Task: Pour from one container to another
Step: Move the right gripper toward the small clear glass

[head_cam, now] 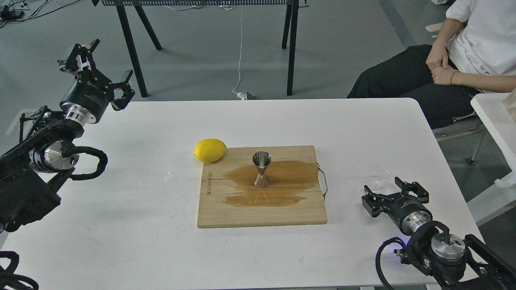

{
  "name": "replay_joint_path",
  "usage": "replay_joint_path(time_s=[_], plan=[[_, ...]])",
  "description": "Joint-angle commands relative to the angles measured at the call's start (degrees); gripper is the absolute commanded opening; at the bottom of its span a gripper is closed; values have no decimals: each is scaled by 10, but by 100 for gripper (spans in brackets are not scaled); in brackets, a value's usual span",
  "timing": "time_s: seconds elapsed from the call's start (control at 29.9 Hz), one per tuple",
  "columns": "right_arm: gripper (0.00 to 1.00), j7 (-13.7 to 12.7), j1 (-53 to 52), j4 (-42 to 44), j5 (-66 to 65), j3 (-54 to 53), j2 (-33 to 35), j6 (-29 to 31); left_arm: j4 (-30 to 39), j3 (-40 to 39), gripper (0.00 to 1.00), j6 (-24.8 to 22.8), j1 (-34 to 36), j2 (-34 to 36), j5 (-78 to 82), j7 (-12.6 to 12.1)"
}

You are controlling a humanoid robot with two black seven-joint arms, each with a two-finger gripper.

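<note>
While its jaws gape wide and hold nothing, the right gripper (394, 190) hovers just short of the clear cup (377, 178) on the white table (121, 225). Left of them, the jigger (261, 169) stands upright in a brown puddle on the board (262, 215), beside a lemon (209, 150). Far left, the left gripper (104, 68) hangs open, empty.

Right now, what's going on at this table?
Nothing is being held. The right gripper sits open on the table, just short of the clear cup that stands right of the board. The steel jigger stands upright on the cutting board, in the middle of a wet brown stain. A lemon rests at the board's far left corner. The left gripper is raised, open, off to the side.
</note>
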State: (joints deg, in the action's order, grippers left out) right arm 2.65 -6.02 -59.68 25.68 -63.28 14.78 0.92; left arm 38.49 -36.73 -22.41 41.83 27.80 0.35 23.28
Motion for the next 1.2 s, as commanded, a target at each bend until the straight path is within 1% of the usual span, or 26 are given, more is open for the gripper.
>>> replay_joint_path(time_s=[0.0,0.2,0.47,0.63,0.77,1.17], plan=[[88,0,-7,9,0,0,0,1,0,0,99,0,-1,0,0,0],[86,-3,-19,20,0,0,-7,1,0,0,99,1,0,-3,0,-1],[86,-5,-43,59,0,1,-23,1,0,0,99,2,0,-3,0,-1],[83,-11,-43,61,0,1,-24,3,0,0,99,4,0,-3,0,-1],[79,-15,-43,62,0,2,-24,29,0,0,99,4,-1,-4,0,-1],[76,-13,-45,64,-1,10,-27,32,0,1,99,3,-3,-4,0,-1]])
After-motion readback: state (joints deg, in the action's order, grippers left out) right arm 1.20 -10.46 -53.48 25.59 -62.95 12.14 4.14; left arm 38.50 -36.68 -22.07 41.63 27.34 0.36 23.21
